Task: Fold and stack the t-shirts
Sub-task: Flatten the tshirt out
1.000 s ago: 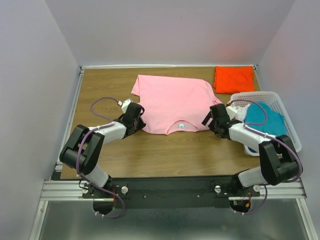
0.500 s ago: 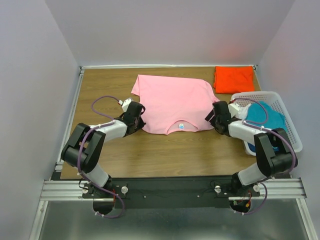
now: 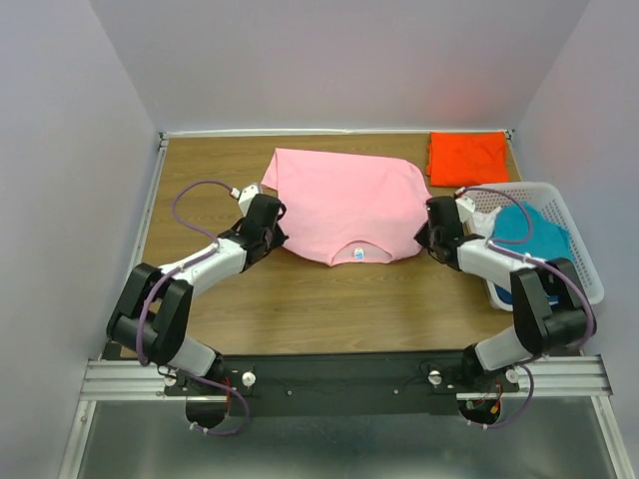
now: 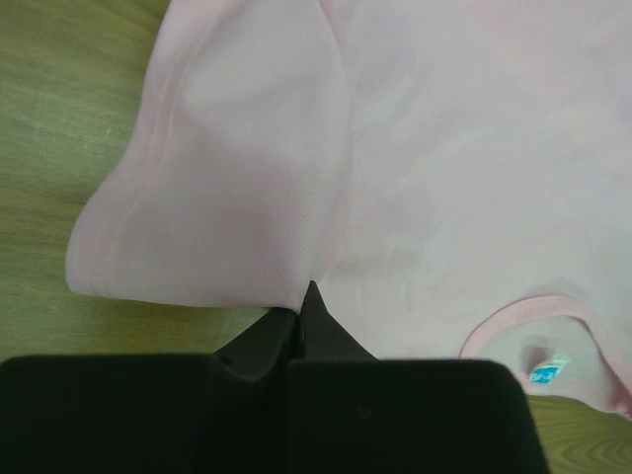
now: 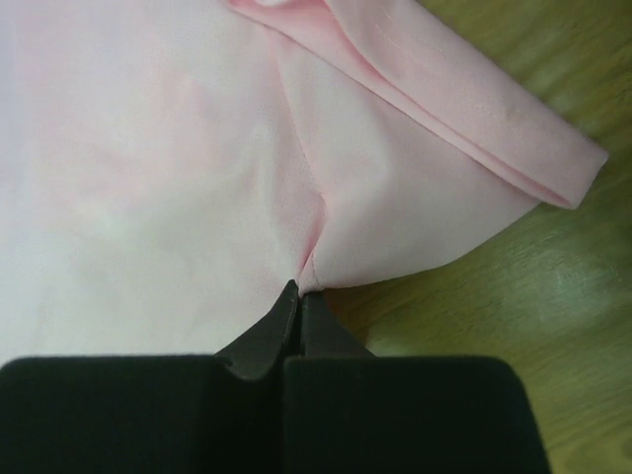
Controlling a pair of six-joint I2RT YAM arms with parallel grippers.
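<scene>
The left pincer (image 4: pixel 308 301) is closed tight, its tips pinching a fold of the pink t-shirt (image 3: pixel 344 200) where the left sleeve meets the body, at the near left edge of the garment. The shirt lies spread at the centre of the counter (image 3: pixel 200 170), with collar and neck label (image 3: pixel 357 253) toward the arms. The right pincer (image 5: pixel 296 296) is likewise closed, gripping the fabric beside the folded right sleeve. At the far right rear, the orange t-shirt (image 3: pixel 466 158) lies folded on the counter. Nearer, the teal t-shirt (image 3: pixel 534 238) sits inside the white basket (image 3: pixel 514 189).
</scene>
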